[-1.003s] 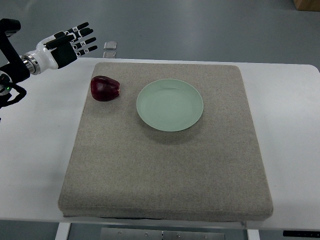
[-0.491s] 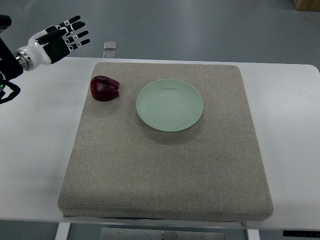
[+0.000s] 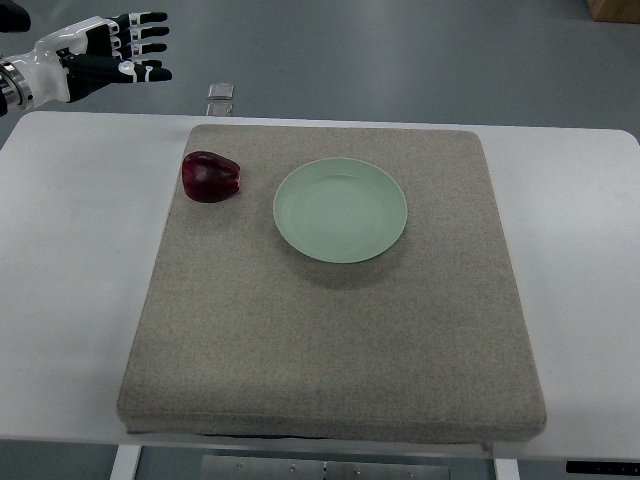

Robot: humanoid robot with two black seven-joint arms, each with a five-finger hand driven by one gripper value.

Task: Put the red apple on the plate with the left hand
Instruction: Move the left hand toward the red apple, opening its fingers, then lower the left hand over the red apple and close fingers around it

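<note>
Fingers of your left hand point(image 3: 100, 55) are spread, holding nothing, at the upper left beyond the table point(image 3: 60, 300). Rightward, your red apple point(image 3: 210, 177) sits on the grey mat point(image 3: 330, 340), just beside the green plate point(image 3: 340, 210).

White-backed left hand point(image 3: 95, 58) with black, white-banded fingers and metallic wrist

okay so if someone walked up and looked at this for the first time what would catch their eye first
Probably the dark red apple near the far left corner of the beige mat, just left of the empty pale green plate and not touching it. Next, the left hand in the top left corner, fingers spread and empty, beyond the white table.
</note>
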